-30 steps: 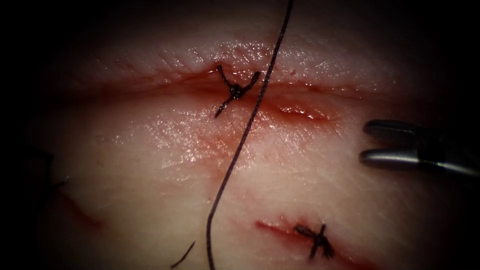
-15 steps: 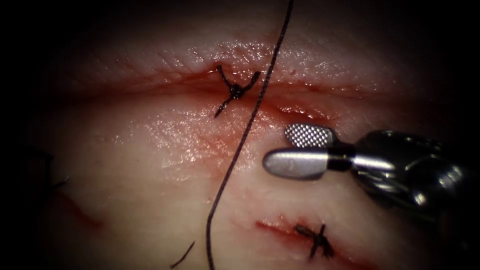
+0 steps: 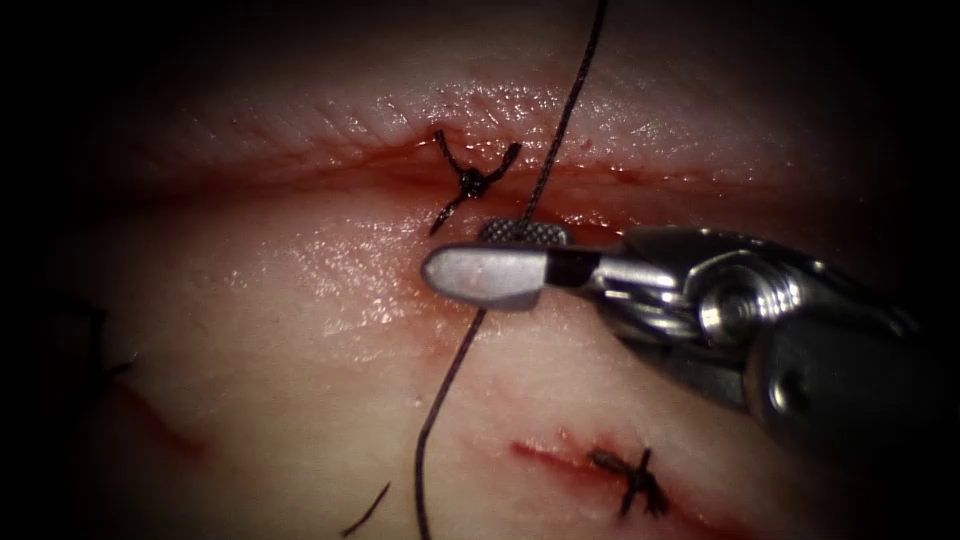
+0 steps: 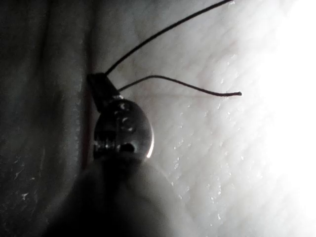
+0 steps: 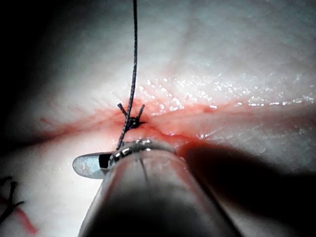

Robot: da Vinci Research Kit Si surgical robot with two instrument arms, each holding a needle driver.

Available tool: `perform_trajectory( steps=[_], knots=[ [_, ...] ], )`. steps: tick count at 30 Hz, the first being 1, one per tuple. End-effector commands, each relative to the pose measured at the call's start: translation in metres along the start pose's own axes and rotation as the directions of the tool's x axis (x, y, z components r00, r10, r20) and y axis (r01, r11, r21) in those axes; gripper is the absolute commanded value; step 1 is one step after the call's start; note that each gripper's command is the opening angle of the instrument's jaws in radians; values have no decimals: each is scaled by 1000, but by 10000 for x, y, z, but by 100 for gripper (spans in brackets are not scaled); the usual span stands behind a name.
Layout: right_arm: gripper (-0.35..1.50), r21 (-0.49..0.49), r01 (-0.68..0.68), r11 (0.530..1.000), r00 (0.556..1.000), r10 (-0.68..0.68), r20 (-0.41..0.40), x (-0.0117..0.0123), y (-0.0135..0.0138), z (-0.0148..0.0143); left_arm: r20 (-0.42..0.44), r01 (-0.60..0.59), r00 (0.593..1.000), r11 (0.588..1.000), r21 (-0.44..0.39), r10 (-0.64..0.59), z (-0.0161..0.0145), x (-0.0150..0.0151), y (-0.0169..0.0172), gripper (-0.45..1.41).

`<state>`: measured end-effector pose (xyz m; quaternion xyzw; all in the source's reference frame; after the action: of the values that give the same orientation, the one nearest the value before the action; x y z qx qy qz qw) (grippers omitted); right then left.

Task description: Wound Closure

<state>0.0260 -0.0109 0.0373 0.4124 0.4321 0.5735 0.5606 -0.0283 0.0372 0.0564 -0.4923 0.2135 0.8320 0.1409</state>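
Endoscope view first: pale, glistening tissue [image 3: 300, 330] runs out to dark edges, and the cut [image 3: 640, 190] lies across it as a reddish groove with red fluid [image 3: 590, 215] pooled along its line. A tied knot [image 3: 470, 183] with short dark tails sits on the cut, and a second stitch [image 3: 635, 480] marks a lower red slit. The thread [image 3: 560, 130] drops as one long dark strand from the top, crosses the cut just right of the knot, and passes between the jaws of the right tool [image 3: 500, 255], which reaches in from the right; the jaws stand slightly apart around the strand, one ribbed face showing behind it, so whether they grip it I cannot tell. Below the tool the thread curves down to the bottom edge.

Left wrist view now: brightly lit tissue, and the left tool [image 4: 101, 89] with its dark tip clamped on thread, two strands fanning out from it, one ending in a free tip [image 4: 239, 93].

Right wrist view: the right tool's tip lies just beside the knot, and the strand rises straight up from it over the red cut line. No needle to place.
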Motion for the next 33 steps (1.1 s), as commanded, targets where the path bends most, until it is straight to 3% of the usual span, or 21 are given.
perform_trajectory(
  steps=[1, 2, 3, 5, 7, 8, 9, 12, 14, 17, 19, 26, 33],
  knots=[
    [2, -22, 9, 1000, 1000, -9, 1, 4, 0, 9, -6, -7, 1000, 1000, 0, 7, 10, 1, -1, -45],
    [-35, -47, 7, 999, 1000, -7, 5, 5, 1, 8, -6, -1, 1000, 1000, 0, 1, 10, 1, 0, -45],
    [-35, -131, 44, 990, 999, -44, 5, 11, 4, 7, -13, 28, 1000, 1000, 1, -28, 8, 3, 3, -45],
    [-35, -151, 55, 987, 998, -59, -20, 24, 9, 2, -25, 89, 996, 996, 12, -88, 5, 6, 8, 54],
    [-35, -172, 76, 982, 996, -83, -34, 39, 16, -3, -52, 131, 990, 991, 23, -130, 2, 10, 14, 91],
    [-35, -193, 105, 976, 992, -117, -52, 61, 25, -7, -75, 175, 982, 984, 45, -172, -5, 16, 24, 115],
    [-35, -193, 105, 976, 992, -117, -52, 61, 25, -7, -75, 175, 982, 984, 45, -172, -5, 16, 24, 115],
    [-35, -222, 145, 964, 985, -162, -63, 91, 37, -11, -101, 218, 972, 974, 55, -212, -19, 29, 42, 115],
    [-35, -240, 170, 956, 979, -191, -67, 120, 48, -15, -107, 252, 963, 967, 44, -246, -36, 45, 63, 121],
    [-35, -248, 198, 948, 972, -222, -71, 138, 55, -18, -111, 269, 958, 962, 36, -264, -47, 54, 74, 130],
    [-35, -256, 227, 940, 964, -254, -77, 159, 63, -23, -120, 309, 944, 951, -15, -308, -69, 69, 92, 138],
    [-35, -275, 284, 919, 946, -315, -75, 186, 78, -31, -117, 403, 903, 910, -101, -413, -131, 97, 132, 138],
    [-35, -281, 287, 916, 935, -331, -125, 220, 83, -27, -105, 426, 890, 892, -152, -443, -188, 122, 188, 125]
  ],
)
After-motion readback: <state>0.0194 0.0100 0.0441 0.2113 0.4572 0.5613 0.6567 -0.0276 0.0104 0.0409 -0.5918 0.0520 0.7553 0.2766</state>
